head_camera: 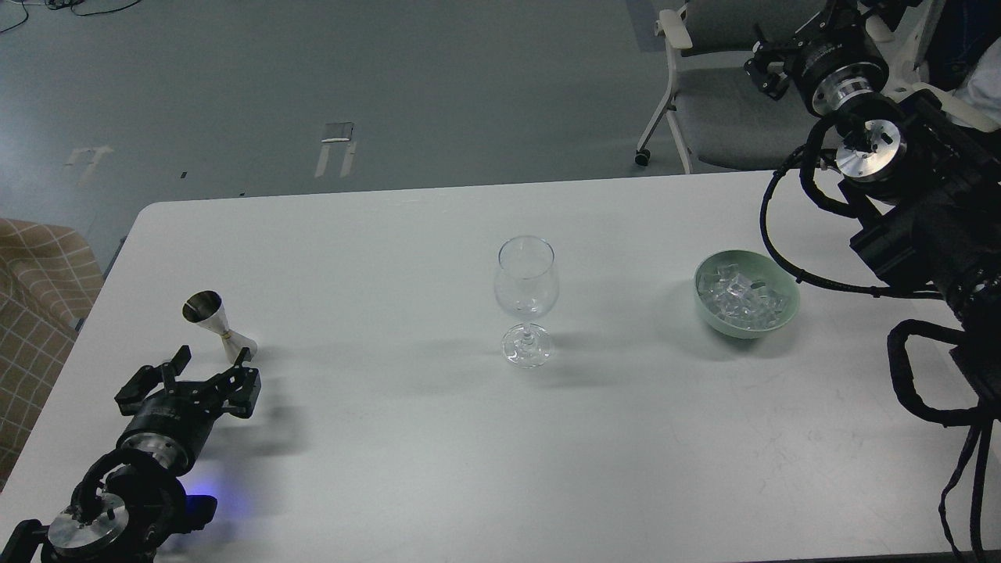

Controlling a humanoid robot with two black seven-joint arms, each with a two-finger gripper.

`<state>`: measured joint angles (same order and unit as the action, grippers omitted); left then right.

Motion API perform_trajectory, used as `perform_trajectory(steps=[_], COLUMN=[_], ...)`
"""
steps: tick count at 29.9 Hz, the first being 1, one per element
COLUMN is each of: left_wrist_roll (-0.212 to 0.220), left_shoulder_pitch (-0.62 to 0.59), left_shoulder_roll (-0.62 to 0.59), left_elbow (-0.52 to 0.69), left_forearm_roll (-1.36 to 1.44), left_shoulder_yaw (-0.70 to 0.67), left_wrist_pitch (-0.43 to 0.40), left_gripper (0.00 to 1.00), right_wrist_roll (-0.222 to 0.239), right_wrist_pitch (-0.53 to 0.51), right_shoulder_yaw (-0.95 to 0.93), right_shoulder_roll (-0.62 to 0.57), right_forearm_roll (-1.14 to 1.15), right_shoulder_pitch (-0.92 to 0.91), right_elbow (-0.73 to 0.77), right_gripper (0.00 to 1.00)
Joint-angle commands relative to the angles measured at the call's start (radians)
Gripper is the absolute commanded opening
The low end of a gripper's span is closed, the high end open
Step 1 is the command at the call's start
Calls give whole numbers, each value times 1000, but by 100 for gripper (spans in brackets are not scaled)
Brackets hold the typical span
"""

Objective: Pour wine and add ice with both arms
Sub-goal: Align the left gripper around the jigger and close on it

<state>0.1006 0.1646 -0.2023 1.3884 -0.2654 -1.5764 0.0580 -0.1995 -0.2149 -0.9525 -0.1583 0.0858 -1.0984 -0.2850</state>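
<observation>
A silver metal jigger (218, 326) stands at the table's left; any wine in it cannot be seen. My left gripper (213, 360) is open just in front of the jigger, its fingers apart, one fingertip close to the jigger's base. An empty wine glass (526, 299) stands upright at the table's middle. A green bowl (747, 293) at the right holds several ice cubes (739, 297). My right gripper (770, 59) is raised at the far upper right, beyond the table's far edge, seen small and dark; its fingers cannot be told apart.
The white table (407, 438) spans the view. A grey chair (708, 102) on wheels stands behind its far right edge. A checked fabric seat (35, 289) is at the left edge. Black cables (782, 227) loop from the right arm near the bowl.
</observation>
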Motion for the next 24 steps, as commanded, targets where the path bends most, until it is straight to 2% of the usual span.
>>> perform_trajectory(steps=[1,6,11,16,19,24], left_wrist_roll=[5,7,8,5,5,5], left_shoulder_pitch=[-25,-59,-96,-99,-102,-108], left_shoulder_roll=[0,0,-3,-5,-2,-5], left_elbow=[-3,-48,-153,-160,-160,-161], left_forearm_roll=[0,0,0,0,0,0], left_shoulder_yaw=[-1,-4,-2,-4,-1,-1], left_wrist_pitch=[-1,-4,-52,-67,-66,-64], left_gripper=[74,73,71,66,55,57], right_wrist_roll=[0,0,0,0,0,0], right_wrist_pitch=[0,0,0,0,0,-1], right_shoulder_yaw=[0,0,0,0,0,0], right_shoulder_roll=[-1,-1,-6,-6,-6,-6], right_forearm_roll=[2,0,2,0,0,2], right_shoulder_pitch=[-3,-4,-5,3,6,8], right_elbow=[1,1,0,0,1,1], right_gripper=[100,100,100,100,100,100])
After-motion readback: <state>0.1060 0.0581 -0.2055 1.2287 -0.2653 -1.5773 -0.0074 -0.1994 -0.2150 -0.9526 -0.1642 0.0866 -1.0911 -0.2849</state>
